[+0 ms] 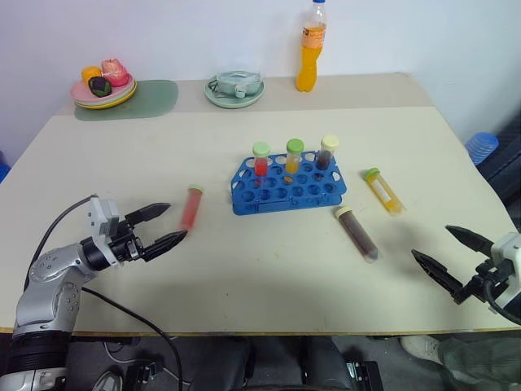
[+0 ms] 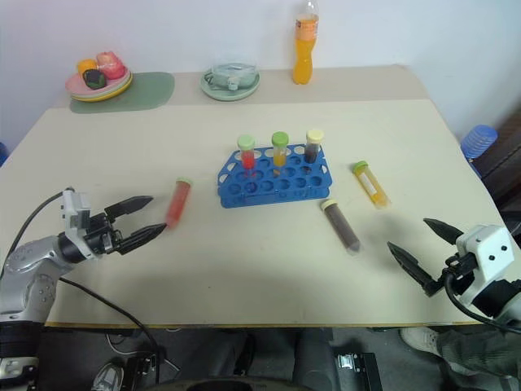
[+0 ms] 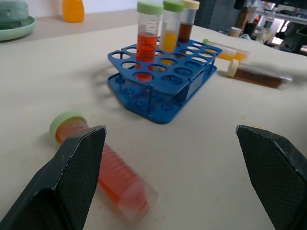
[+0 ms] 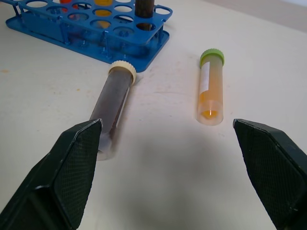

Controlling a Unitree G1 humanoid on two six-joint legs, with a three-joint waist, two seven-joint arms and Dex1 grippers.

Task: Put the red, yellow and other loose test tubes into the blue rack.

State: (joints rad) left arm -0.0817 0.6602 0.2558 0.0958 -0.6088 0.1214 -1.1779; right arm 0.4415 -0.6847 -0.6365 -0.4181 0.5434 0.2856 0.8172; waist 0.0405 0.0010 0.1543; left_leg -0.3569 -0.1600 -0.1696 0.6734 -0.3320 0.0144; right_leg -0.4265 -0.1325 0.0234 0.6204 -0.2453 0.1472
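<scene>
Table (image 1: pixel 244 269): smooth, matte cream top, rectangular.
Blue rack (image 1: pixel 289 186): glossy moulded plastic, rectangular, rows of round holes, near the table's middle; three capped tubes stand upright in its far row.
Orange bottle (image 1: pixel 311 47): clear plastic, tall, at the far edge.
Pale green dish (image 1: pixel 234 88): round, shallow, at the far edge.
Brown tube (image 1: pixel 356 233): clear cylinder, cream ribbed cap, lying flat just near-right of the rack.
Yellow tube (image 1: pixel 383 190): clear cylinder, green cap, lying flat right of the rack.
Red tube (image 1: pixel 191 207): clear cylinder, pale green cap, lying flat left of the rack.
Left gripper (image 1: pixel 164 225): black tapered textured fingers spread wide, empty, just beside the red tube.
Right gripper (image 1: pixel 450 253): fingers spread wide, empty, near the table's near-right corner.
</scene>
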